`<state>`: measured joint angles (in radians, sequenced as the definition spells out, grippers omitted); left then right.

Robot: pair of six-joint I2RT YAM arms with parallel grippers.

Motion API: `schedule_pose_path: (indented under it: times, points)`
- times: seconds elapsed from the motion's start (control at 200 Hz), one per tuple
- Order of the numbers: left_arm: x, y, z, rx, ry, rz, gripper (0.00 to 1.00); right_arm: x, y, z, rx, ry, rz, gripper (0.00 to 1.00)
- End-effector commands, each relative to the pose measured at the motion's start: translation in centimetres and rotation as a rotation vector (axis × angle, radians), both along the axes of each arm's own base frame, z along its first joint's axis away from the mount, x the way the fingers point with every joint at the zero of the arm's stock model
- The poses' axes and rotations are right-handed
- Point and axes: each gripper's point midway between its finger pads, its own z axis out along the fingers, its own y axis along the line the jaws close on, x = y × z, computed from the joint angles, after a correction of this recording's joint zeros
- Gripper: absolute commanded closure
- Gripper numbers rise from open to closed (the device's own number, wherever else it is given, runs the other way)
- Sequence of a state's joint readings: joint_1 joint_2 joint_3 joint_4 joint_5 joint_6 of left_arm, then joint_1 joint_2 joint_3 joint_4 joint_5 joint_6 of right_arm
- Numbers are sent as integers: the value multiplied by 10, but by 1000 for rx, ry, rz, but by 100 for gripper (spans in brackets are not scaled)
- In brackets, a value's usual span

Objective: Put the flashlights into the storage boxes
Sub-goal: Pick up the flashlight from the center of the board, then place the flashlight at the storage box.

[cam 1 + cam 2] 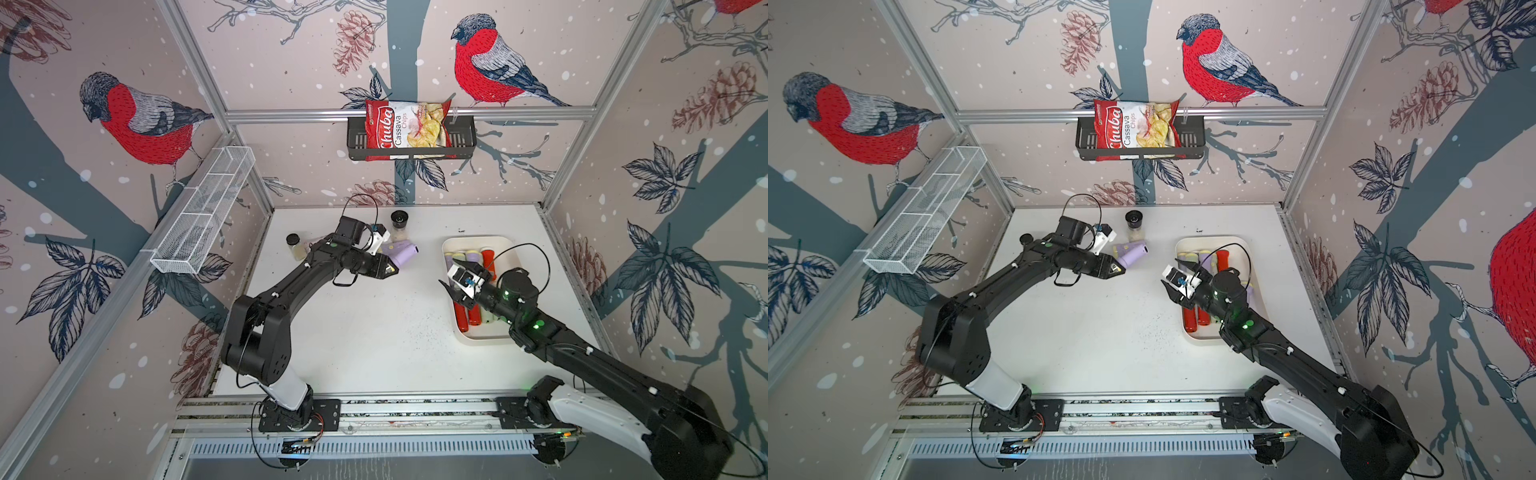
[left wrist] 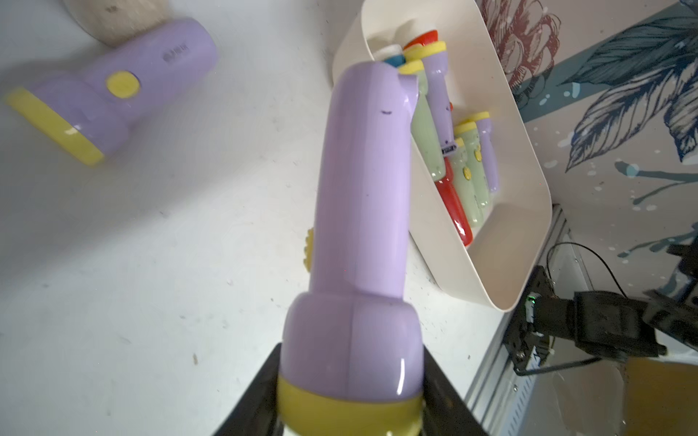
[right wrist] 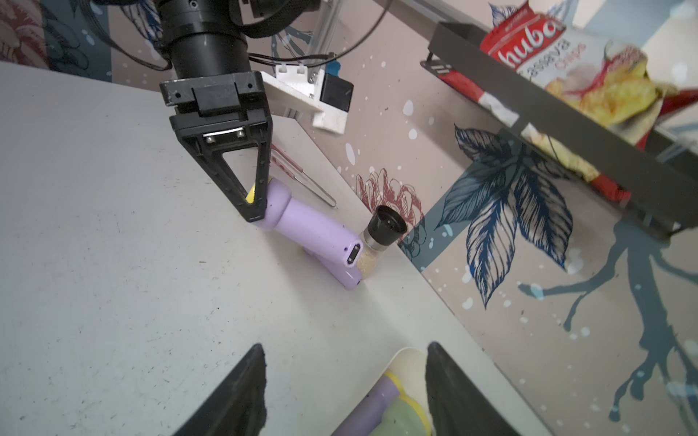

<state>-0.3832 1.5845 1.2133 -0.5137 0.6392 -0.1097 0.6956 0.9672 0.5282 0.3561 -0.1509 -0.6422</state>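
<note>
Two to go, seemingly. Clamping the left tool (image 3: 257, 209) on one lilac flashlight (image 2: 362, 211) by its yellow head, mid-pickup. Seeing a second flashlight (image 2: 113, 90) just past that tool's tip, beside a jar (image 3: 381, 234). Holding the right tool (image 3: 345, 344) apart, empty, over the tray (image 1: 478, 241) rim. Next, likely: carrying across and handing over to the right tool.

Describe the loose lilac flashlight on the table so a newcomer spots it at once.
On the white table, find the black-lidded jar nearest the back wall. The lilac flashlight with the yellow head lies flat on the table right beside it. Its lilac twin is raised in the left gripper, crossing over it; this one nothing holds.
</note>
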Motion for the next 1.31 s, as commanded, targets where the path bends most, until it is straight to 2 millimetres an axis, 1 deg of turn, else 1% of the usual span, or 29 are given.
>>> schedule_pose_path:
  times: [0.0,0.09,0.195,0.305,0.41,0.53,0.59,0.6,0.62,0.87,0.976,1.216,1.301]
  points:
    - [-29,-2,1,-39,80,-25,73,-2,5,2,-130,-159,0,30]
    - [-46,-2,-4,-22,95,-47,73,-7,19,-10,-245,-209,29,28]
    - [-58,-1,-8,-18,107,-62,73,-10,34,-20,-325,-227,65,27]
    - [-67,0,-9,-17,107,-80,72,-10,47,-27,-385,-224,107,26]
    - [-71,1,-8,-12,100,-88,72,-11,58,-36,-447,-203,152,26]
    - [-74,1,-6,-17,99,-95,72,-17,70,-45,-490,-161,227,26]
    - [-75,1,-6,-19,97,-100,72,-20,74,-44,-493,-151,252,26]
    - [-75,1,-6,-19,99,-100,72,-18,76,-50,-505,-139,257,26]
    - [-75,1,-5,-20,97,-102,72,-18,78,-53,-511,-130,263,26]
    - [-80,0,-1,-35,86,-125,72,-9,88,-72,-588,-68,286,26]
    - [-81,0,-1,-42,86,-132,72,-2,92,-77,-605,-52,280,26]
    - [-86,-1,1,-56,88,-150,71,13,94,-86,-648,-41,235,33]
    - [-88,-2,2,-66,90,-157,71,17,93,-86,-658,-43,217,35]
